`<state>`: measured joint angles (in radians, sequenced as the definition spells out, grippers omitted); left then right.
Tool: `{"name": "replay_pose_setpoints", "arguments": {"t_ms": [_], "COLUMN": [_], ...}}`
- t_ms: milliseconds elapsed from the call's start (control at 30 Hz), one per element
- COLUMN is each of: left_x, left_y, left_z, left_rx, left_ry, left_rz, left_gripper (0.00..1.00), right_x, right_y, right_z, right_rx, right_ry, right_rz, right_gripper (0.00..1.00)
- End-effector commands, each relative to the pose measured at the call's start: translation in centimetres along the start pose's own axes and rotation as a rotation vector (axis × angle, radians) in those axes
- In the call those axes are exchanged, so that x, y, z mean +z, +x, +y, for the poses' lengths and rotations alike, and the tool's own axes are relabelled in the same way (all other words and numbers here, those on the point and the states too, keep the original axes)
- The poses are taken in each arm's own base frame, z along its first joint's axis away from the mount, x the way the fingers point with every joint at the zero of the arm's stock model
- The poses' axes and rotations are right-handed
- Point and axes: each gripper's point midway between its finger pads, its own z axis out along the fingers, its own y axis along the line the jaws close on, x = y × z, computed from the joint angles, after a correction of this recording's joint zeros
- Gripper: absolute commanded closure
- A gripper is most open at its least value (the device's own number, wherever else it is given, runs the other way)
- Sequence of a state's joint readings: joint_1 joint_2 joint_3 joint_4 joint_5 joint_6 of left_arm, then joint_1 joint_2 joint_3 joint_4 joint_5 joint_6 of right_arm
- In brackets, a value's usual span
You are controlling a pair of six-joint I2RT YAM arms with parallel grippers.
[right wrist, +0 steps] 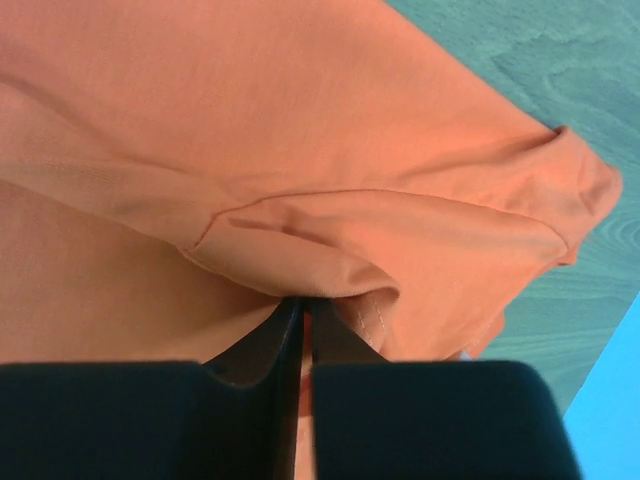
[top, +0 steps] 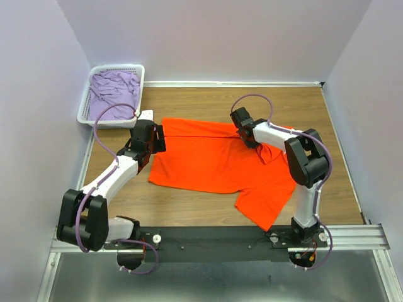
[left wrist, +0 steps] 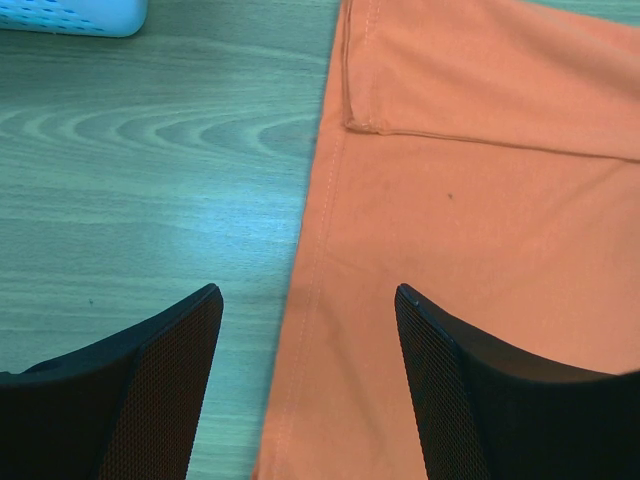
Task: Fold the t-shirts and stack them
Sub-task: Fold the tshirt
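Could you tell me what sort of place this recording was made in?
Probably a robotics lab cell rather than a home: plain white panels box in a wood-grain table, with a metal mounting rail along its near edge.

Top external: fixed high above the near edge of the pale brown wooden table point(top: 189, 211), facing down and forward, whole tabletop in frame. Left wrist: low, facing down at one edge of the bright orange cloth t-shirt point(top: 208, 163). Right wrist: closest, on a fold. All three share that shirt.
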<state>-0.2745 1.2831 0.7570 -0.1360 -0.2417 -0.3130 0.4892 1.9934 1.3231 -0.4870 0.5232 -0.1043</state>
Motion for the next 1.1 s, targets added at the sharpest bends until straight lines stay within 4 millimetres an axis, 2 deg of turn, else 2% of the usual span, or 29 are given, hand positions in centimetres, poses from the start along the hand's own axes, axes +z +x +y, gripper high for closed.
{"name": "replay_pose_setpoints", "arguments": {"t_ms": [0, 200, 333, 667, 867, 1067], "left_x": [0.1, 0.1, 0.2, 0.4, 0.4, 0.4], "left_y": [-1.2, -1.2, -1.0, -0.8, -0.6, -0.6], "left_z": [-0.7, -0.7, -0.7, -0.8, -0.7, -0.8], "left_rx": [0.002, 0.003, 0.006, 0.008, 0.01, 0.01], "left_ry": [0.028, 0.031, 0.032, 0.032, 0.032, 0.038], "left_rz": [-0.023, -0.022, -0.015, -0.008, -0.003, -0.001], "left_gripper": [0.22, 0.22, 0.22, 0.23, 0.22, 0.22], "right_x": [-1.1, -3.2, -4.5, -4.6, -5.7, -5.6], "right_y": [-1.3, -2.3, -2.4, 0.0, -1.1, -1.3], "right_z": [-0.2, -0.1, 1.4, 5.4, 6.7, 7.6], "right_rx": [0.028, 0.07, 0.096, 0.148, 0.185, 0.215], "right_ry": [-0.014, -0.087, -0.197, -0.38, -0.469, -0.507], "right_rz": [-0.05, -0.103, -0.1, 0.009, -0.002, 0.024], "right_gripper": [0.9, 0.97, 0.99, 0.98, 0.98, 0.93]}}
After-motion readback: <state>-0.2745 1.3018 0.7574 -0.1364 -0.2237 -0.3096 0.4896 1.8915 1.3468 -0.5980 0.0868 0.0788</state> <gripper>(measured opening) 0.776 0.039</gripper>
